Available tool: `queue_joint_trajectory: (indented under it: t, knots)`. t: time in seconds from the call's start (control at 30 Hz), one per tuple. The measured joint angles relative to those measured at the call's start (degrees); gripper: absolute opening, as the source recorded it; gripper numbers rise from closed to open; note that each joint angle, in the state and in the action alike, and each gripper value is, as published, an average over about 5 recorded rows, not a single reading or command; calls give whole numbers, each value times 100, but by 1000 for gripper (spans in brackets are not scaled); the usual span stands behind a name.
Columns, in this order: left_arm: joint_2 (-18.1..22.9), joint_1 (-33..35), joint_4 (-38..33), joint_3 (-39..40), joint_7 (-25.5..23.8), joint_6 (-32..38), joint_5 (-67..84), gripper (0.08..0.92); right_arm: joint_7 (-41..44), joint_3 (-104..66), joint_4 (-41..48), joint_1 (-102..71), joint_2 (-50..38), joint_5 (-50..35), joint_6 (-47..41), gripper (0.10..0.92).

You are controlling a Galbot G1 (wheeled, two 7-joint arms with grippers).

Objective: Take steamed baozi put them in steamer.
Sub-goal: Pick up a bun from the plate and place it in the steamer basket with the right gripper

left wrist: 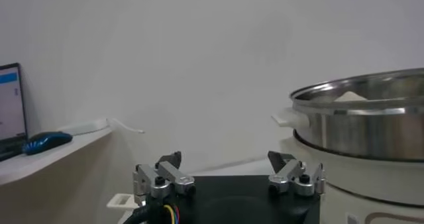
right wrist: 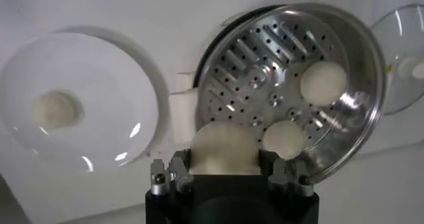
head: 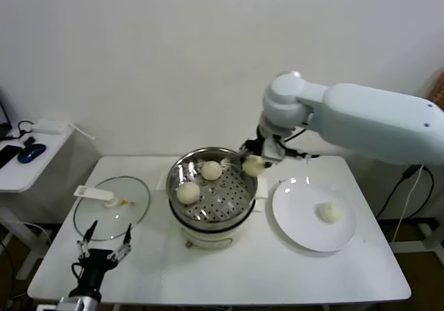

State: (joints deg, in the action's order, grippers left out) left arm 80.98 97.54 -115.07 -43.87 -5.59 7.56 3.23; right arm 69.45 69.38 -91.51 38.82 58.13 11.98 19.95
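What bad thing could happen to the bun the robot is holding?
The right gripper holds a baozi near the steamer rim rather than over the middle, so let go now, it might hit the rim or roll outside. Dropped further in, it could land on the two buns already on the tray.

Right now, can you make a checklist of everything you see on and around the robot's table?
Surface: white table, steady.
Job's things: steamer holds two baozi; a third bun is gripped over its rim; the fourth bun sits on the white plate.
Clutter: glass lid lying flat beside the steamer.
Grippers: right gripper shut on the third bun; left gripper open, idle near the table's front edge.
Cables: black cables beside the table's right end.
Surroundings: white wall; side desk with a blue mouse.
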Motion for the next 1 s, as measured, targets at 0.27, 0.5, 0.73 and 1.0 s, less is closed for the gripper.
queue_joint_trajectory:
  t: [0.27, 0.5, 0.73, 1.0]
  knots:
    - [-39, 15, 42, -35, 22, -29, 10, 823, 3, -29, 382, -461, 836, 287, 149, 658]
    - [-55, -1, 67, -34, 28, -61, 19, 823, 11, -39, 659, -833, 1301, 510, 277, 657]
    - [-41, -9, 56, -34, 31, -84, 52, 823, 21, -22, 761, -1054, 1517, 655, 389, 661]
    - [-27, -9, 60, -53, 36, -97, 106, 823, 36, 9, 762, -1259, 1614, 719, 444, 655]
